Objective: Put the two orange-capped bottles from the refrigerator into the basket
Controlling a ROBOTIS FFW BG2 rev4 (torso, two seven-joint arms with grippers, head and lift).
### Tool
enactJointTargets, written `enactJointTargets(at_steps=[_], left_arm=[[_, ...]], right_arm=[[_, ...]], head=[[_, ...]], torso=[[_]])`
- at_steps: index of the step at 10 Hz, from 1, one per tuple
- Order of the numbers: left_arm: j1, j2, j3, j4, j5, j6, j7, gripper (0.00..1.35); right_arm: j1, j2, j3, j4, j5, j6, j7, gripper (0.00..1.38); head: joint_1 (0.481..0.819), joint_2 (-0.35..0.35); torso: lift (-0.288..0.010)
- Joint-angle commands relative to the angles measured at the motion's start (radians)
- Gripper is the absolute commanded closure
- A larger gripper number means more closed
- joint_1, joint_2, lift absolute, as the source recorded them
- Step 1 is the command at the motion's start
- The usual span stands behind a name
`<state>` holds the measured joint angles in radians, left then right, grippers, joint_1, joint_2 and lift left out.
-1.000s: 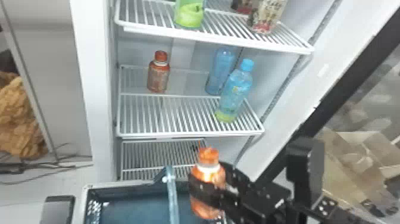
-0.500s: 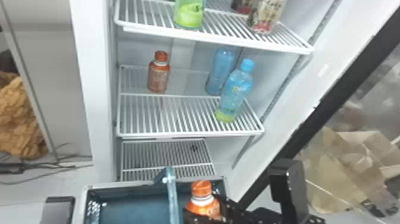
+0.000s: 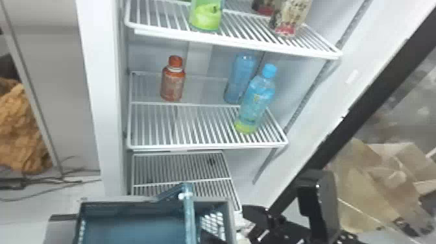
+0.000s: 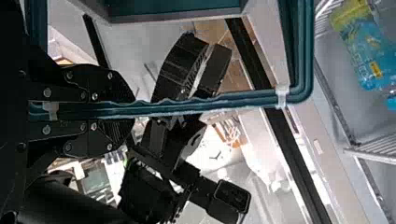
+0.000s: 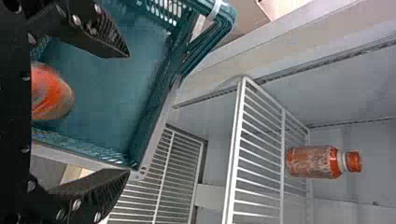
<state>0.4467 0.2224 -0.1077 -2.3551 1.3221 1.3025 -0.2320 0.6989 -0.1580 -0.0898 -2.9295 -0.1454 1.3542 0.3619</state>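
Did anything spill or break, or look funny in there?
Nothing looks spilled or broken. On the shelf, the orange-capped bottle, front blue bottle and back blue bottle stand up fine. The handle of the basket sticks up, but the left hand is holding it, so that's not strange.

The head view crops the basket (image 3: 129, 208) and green container (image 3: 206, 15), while one orange bottle (image 5: 50, 94) is partly hidden in the right wrist view.

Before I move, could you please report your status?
Right gripper open, one orange bottle in basket. Left gripper shut on handle, which crosses basket opening. Other orange-capped bottle on refrigerator shelf.
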Motion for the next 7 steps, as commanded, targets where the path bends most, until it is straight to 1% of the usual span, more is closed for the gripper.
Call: enactJointTargets(at_steps=[1,2,4,6,7], left_arm=[[0.0,0.0,0.0,0.0,0.0,0.001,0.0,1.19],[-0.002,0.002,0.0,0.0,0.0,0.001,0.0,1.19],[-0.005,0.002,0.0,0.0,0.002,0.001,0.0,1.19],[-0.007,0.002,-0.002,0.0,0.002,-0.002,0.0,1.19],[-0.007,0.002,-0.002,0.0,0.002,-0.002,0.0,1.19]], right_arm=[[0.001,0.0,-0.004,-0.009,0.0,-0.024,0.0,0.12],[0.001,0.0,-0.008,-0.009,0.0,-0.044,0.0,0.12],[-0.019,0.002,-0.008,-0.009,0.01,-0.184,-0.001,0.12],[-0.034,0.012,-0.014,-0.009,0.012,-0.257,-0.003,0.12],[-0.044,0.015,-0.01,-0.009,0.012,-0.333,-0.017,0.12]], head=[[0.695,-0.35],[0.695,-0.35],[0.695,-0.35],[0.695,-0.35],[0.695,-0.35]], torso=[[-0.288],[-0.288],[-0.288],[-0.288],[-0.288]])
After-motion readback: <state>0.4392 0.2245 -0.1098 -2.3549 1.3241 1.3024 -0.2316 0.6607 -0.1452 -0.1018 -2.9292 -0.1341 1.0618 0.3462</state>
